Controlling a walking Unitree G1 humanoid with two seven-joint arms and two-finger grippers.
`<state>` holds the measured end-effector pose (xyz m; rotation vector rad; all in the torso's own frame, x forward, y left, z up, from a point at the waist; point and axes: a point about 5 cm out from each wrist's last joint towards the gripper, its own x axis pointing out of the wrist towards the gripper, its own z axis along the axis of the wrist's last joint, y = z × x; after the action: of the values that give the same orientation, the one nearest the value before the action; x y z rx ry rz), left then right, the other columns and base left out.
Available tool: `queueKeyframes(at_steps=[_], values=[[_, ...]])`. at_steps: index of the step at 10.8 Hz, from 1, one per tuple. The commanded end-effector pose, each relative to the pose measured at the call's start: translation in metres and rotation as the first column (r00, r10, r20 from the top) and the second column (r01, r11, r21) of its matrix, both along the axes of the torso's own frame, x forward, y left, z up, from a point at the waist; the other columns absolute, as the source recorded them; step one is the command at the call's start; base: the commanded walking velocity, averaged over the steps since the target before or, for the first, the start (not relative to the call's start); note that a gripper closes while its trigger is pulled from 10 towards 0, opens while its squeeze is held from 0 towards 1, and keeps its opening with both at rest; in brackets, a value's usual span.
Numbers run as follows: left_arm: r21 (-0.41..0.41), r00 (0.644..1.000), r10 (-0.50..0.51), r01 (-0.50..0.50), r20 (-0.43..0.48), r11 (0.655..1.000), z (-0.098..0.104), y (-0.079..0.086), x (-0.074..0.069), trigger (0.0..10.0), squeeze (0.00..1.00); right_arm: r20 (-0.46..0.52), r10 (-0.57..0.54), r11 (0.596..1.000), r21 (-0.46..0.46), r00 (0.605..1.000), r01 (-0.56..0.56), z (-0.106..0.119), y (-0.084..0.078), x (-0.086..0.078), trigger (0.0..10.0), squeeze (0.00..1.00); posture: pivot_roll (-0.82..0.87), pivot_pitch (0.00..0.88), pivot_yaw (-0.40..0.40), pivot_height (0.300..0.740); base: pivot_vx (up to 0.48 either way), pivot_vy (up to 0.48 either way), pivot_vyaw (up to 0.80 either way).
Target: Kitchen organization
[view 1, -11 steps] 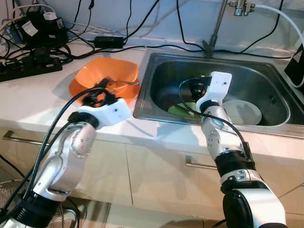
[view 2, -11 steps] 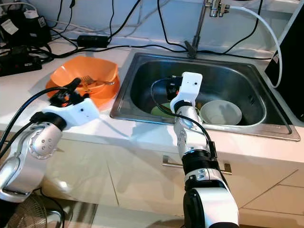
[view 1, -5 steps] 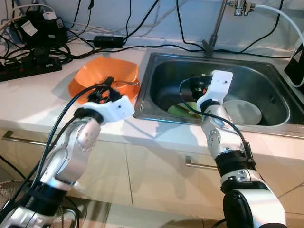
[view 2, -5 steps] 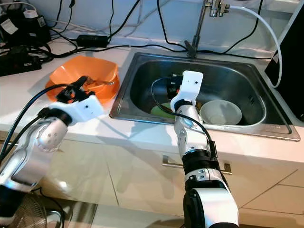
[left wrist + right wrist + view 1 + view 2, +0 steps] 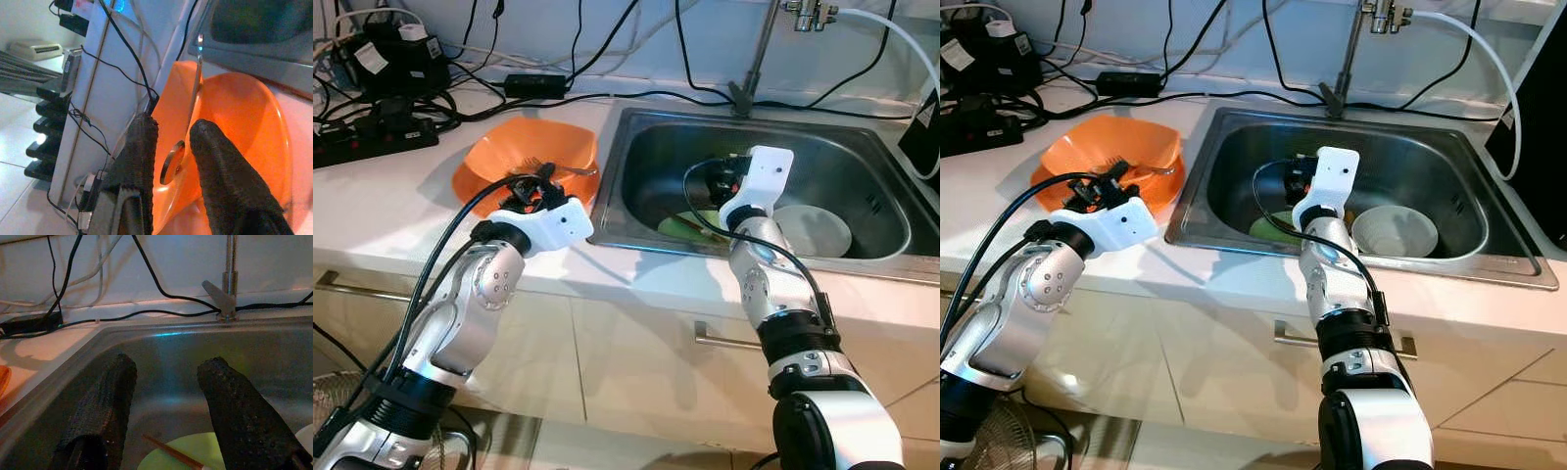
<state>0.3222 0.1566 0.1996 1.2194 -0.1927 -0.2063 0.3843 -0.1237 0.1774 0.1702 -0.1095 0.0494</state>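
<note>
An orange bowl stands on the white counter left of the sink, with a metal utensil lying in it. My left gripper hovers at the bowl's near rim, open, its fingers either side of the utensil's end without closing on it. My right gripper is above the steel sink, open and holding nothing. Below it lies a green plate with a thin red chopstick across it. A white bowl sits in the sink to the right of the plate.
The faucet rises behind the sink. Black cables, a power strip and adapters crowd the back left of the counter. A dark appliance stands at the far right. Cabinet drawers with metal handles run below the counter edge.
My left arm has swung forward and to the right, bringing its gripper closer over the orange bowl's near rim. The right arm has stayed almost still above the sink.
</note>
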Motion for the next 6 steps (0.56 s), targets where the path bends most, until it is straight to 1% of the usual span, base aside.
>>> queueKeyframes(at_steps=[1, 6], values=[[0.007, 1.000, -0.008, 0.008, 0.008, 1.000, 0.0032, -0.0014, 0.0021, 0.0, 0.00, -0.006, -0.003, 1.000, 0.009, 1.000, 0.003, -0.0019, -0.0015, -0.0017, 10.0, 0.00, 0.24, 0.053, -0.026, 0.740, 0.000, 0.000, 0.00], [0.024, 1.000, -0.004, 0.004, 0.017, 1.000, 0.0066, -0.0002, 0.0034, 0.0, 0.00, -0.019, -0.006, 1.000, 0.005, 1.000, 0.006, -0.0043, -0.0025, -0.0018, 10.0, 0.00, 0.24, 0.051, -0.026, 0.740, 0.000, 0.000, 0.00]])
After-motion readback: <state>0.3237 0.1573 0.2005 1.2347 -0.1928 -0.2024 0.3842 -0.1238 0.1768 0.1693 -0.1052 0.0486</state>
